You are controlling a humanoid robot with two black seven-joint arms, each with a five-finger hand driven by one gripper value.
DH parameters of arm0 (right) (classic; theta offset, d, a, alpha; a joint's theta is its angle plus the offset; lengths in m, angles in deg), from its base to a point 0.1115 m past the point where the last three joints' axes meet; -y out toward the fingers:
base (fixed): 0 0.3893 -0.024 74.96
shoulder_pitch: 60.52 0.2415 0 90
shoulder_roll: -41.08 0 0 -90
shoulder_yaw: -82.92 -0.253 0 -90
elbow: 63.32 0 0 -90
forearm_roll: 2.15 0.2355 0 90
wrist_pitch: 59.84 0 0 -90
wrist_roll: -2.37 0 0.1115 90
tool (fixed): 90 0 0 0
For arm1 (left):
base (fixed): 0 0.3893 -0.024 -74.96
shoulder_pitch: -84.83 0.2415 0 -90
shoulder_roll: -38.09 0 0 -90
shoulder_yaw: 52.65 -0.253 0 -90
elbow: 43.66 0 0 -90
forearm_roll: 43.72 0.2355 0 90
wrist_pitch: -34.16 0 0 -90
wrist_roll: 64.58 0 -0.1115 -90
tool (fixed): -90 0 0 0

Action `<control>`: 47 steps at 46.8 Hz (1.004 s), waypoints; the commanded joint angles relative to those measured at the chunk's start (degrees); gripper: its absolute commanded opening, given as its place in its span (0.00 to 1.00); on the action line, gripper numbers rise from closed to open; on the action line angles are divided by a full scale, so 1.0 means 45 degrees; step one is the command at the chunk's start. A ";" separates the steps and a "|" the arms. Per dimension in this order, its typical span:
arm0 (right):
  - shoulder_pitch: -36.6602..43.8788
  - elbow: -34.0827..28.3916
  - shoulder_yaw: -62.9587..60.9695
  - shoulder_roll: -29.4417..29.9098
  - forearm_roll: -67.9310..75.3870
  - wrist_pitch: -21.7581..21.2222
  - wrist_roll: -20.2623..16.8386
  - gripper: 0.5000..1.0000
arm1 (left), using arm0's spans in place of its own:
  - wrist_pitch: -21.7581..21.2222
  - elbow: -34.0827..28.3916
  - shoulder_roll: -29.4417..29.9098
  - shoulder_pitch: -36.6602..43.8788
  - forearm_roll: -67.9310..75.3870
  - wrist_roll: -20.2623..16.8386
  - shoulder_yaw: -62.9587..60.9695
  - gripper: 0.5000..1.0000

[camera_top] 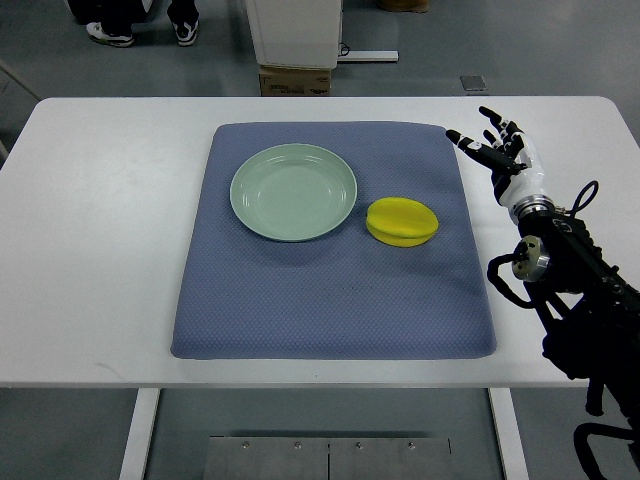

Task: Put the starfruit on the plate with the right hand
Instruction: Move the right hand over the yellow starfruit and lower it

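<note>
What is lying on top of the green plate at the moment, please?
Nothing: the green plate shows a bare surface. The starfruit lies beside it on the blue mat, apart from its rim. The mat under the plate is covered from view.

White table (100, 250) on grey floor (520, 45), cardboard box (295, 80) under a white cabinet (295, 30) beyond, a person's sneakers (110, 35) top left.

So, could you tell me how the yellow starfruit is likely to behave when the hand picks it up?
The starfruit looks smooth and glossy, so it may be slippery. Its ridged, rounded form on the soft blue mat suggests it could rock or roll if nudged. It looks compact, probably light enough for the open right hand.
</note>
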 commanded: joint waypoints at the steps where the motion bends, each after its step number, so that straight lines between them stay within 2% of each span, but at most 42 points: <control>1: 0.0103 0.0001 0.0010 0.0000 -0.0001 -0.0004 0.0001 1.00 | 0.0000 0.0000 0.0000 -0.0001 -0.0008 -0.0001 0.0007 1.00; 21: 0.0416 -0.0018 0.0128 0.0000 0.0019 -0.0043 0.0001 1.00 | 0.0000 0.0000 0.0000 -0.0001 -0.0008 -0.0001 0.0007 1.00; 30: 0.0592 -0.0057 0.0712 0.0000 0.0019 -0.0218 0.0059 1.00 | 0.0000 0.0000 0.0000 -0.0001 0.0012 -0.0001 0.0007 1.00; 34: 0.0631 -0.0077 0.1356 -0.0020 0.0000 -0.0588 0.0293 1.00 | 0.0000 0.0000 0.0000 -0.0001 -0.0008 -0.0001 0.0007 1.00; 47: 0.0670 -0.0799 0.3348 -0.1600 -0.0020 -0.1312 0.0742 1.00 | 0.0000 0.0000 0.0000 -0.0001 -0.0008 -0.0001 0.0007 1.00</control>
